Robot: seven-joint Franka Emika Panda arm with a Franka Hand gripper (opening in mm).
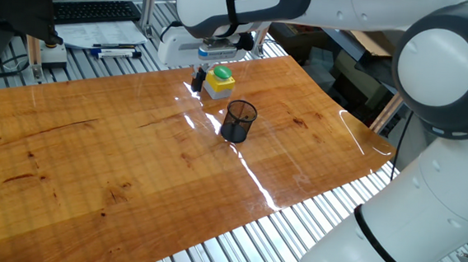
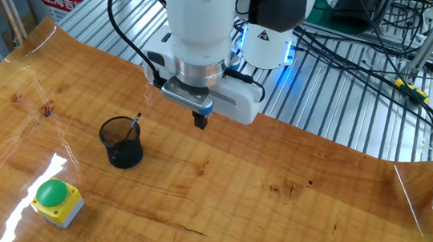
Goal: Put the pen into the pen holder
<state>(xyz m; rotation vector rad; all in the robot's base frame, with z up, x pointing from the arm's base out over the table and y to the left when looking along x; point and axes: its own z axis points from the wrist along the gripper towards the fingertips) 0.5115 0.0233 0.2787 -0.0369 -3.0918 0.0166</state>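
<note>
The pen holder [image 2: 122, 143] is a black mesh cup standing upright on the wooden table; it also shows in one fixed view [image 1: 239, 121]. The pen [image 2: 134, 125] is a slim dark stick that leans inside the cup, with its tip poking over the right rim. My gripper [image 2: 200, 122] hangs above the table to the right of the cup, apart from it, with its fingers together and nothing between them. In one fixed view the gripper [image 1: 197, 80] is just left of the yellow box.
A yellow box with a green button [image 2: 56, 201] sits near the table edge; it also shows in one fixed view [image 1: 219, 80]. A white-and-blue marker [image 1: 115, 52] and a keyboard [image 1: 95, 10] lie on the metal bench behind the table. Cables [image 2: 371, 56] run beside it.
</note>
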